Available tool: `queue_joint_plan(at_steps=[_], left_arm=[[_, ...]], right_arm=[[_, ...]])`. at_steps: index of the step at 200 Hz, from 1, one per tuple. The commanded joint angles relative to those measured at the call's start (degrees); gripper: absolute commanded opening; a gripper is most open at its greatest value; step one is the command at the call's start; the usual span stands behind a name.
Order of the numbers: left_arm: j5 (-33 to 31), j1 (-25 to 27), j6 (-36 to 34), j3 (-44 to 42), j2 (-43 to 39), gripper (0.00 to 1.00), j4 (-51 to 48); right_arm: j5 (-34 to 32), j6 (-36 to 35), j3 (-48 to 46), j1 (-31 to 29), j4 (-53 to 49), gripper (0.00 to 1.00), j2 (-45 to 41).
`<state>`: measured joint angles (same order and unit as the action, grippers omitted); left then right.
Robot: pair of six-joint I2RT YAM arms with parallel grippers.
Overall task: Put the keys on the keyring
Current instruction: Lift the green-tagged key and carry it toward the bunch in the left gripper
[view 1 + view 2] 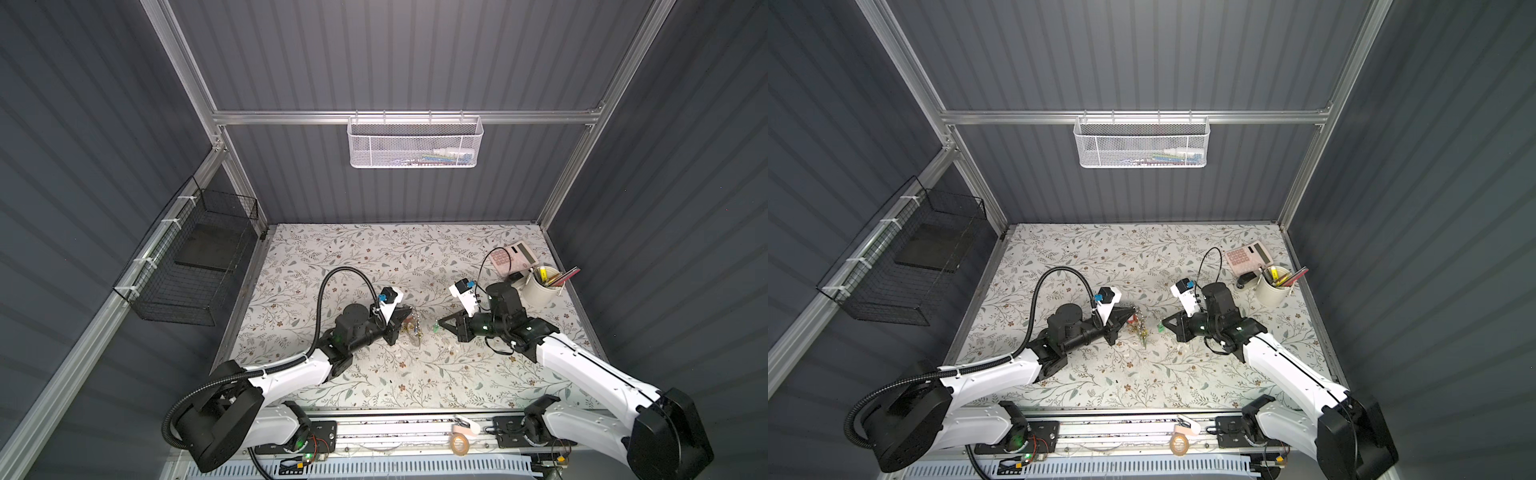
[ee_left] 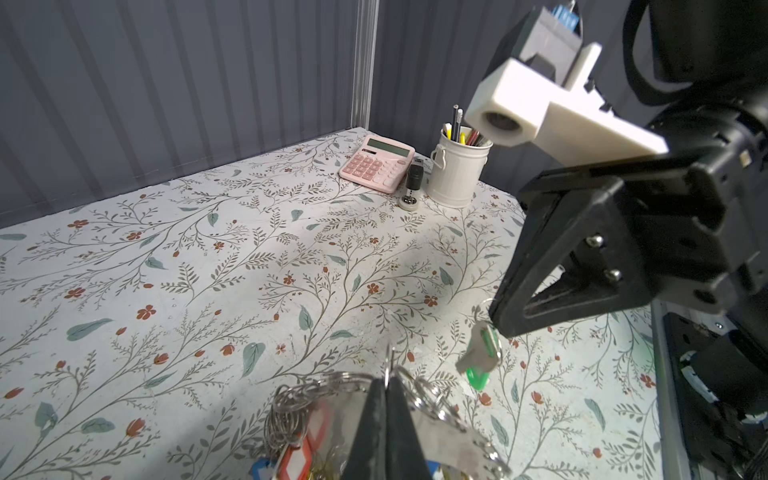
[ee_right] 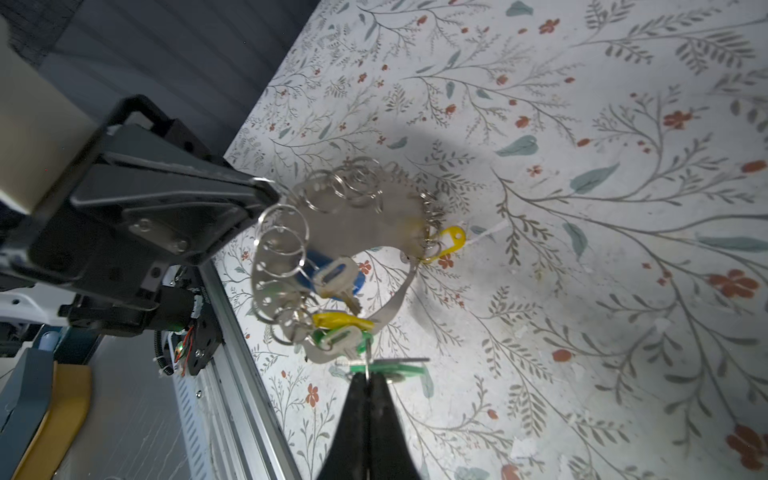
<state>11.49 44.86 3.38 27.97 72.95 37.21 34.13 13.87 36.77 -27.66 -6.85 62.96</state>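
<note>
The keyring (image 1: 413, 328) (image 1: 1140, 326) is a grey loop strung with silver rings, keys and red, blue and yellow tags. It hangs above the table from my left gripper (image 2: 388, 380) (image 1: 401, 326), which is shut on one of its rings. In the right wrist view the keyring (image 3: 345, 220) dangles from that gripper (image 3: 270, 193). The keys (image 3: 399, 368) (image 2: 478, 374) (image 1: 435, 328) have a green tag and hang from my right gripper (image 3: 368, 376) (image 1: 441, 326), shut on their small ring. They sit a short gap to the right of the keyring, at about the same height.
A pink calculator (image 1: 513, 255), a black stapler (image 1: 515, 276) and a white cup of pens (image 1: 540, 286) stand at the back right. A white mesh basket (image 1: 415, 141) hangs on the back rail, a black wire basket (image 1: 191, 266) on the left wall.
</note>
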Motion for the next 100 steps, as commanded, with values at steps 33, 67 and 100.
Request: queue_joint_plan(at_steps=[33,67,100], left_arm=[[6.1,0.2,-3.0,3.3,0.3,0.0,-1.1],[7.0,0.1,-2.7,3.8,1.0,0.0,-1.1],[9.0,0.1,-3.1,3.8,1.3,0.0,-1.3]], right_arm=[[6.2,-2.2,5.4,-2.4,0.9,0.0,4.3],[8.7,-2.7,8.5,-3.1,-0.5,0.0,8.1],[9.6,-3.7,10.7,-3.6,-2.5,0.0,10.8]])
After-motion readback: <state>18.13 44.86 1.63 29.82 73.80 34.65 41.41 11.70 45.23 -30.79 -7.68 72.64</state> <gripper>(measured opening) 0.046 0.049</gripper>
